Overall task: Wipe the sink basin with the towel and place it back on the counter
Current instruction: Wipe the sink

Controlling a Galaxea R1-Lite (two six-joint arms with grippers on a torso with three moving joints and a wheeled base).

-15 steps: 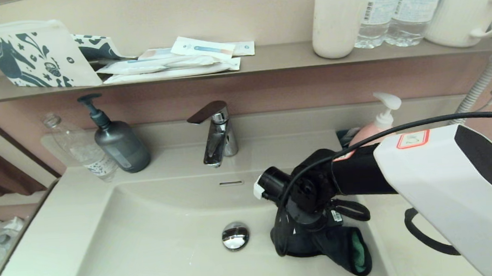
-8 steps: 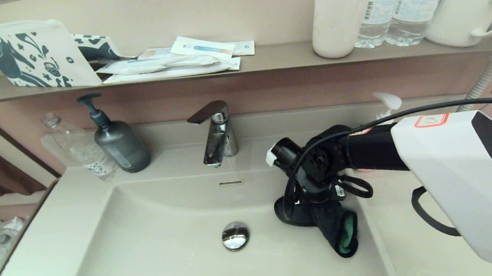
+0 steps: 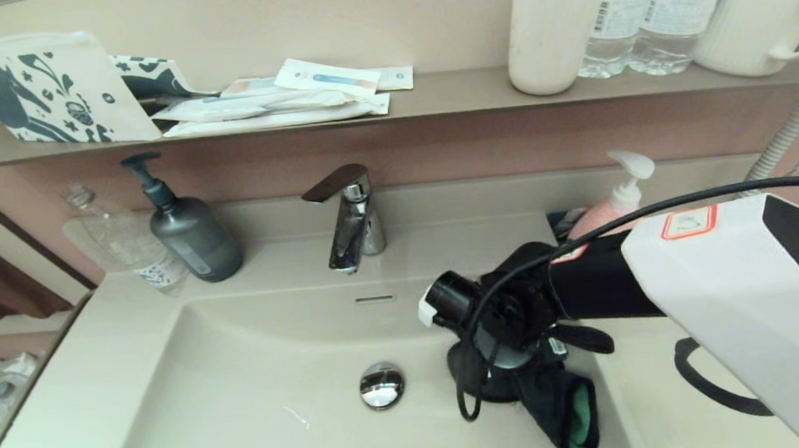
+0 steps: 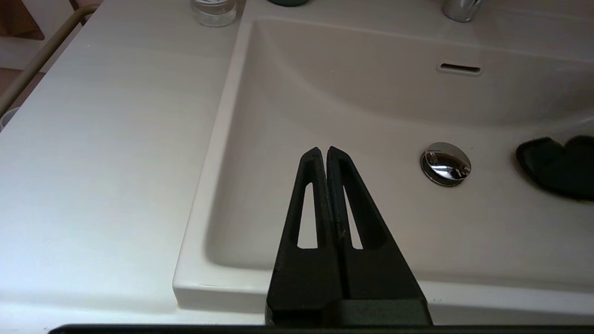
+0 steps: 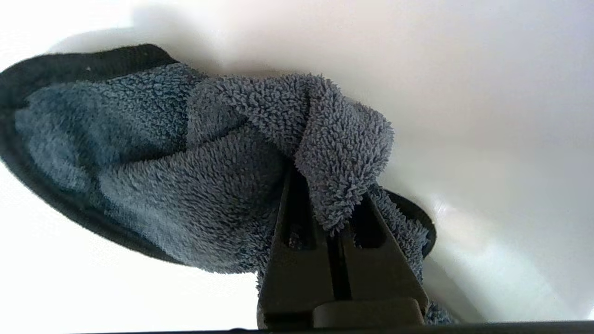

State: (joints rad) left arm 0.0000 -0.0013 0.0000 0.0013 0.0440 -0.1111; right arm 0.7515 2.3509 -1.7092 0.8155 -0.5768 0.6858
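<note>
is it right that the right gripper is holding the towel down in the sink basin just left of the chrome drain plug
Not quite. The right gripper is shut on the towel in the sink basin, but the towel sits to the right of the chrome drain plug, against the basin's right wall. The head view shows this.
</note>
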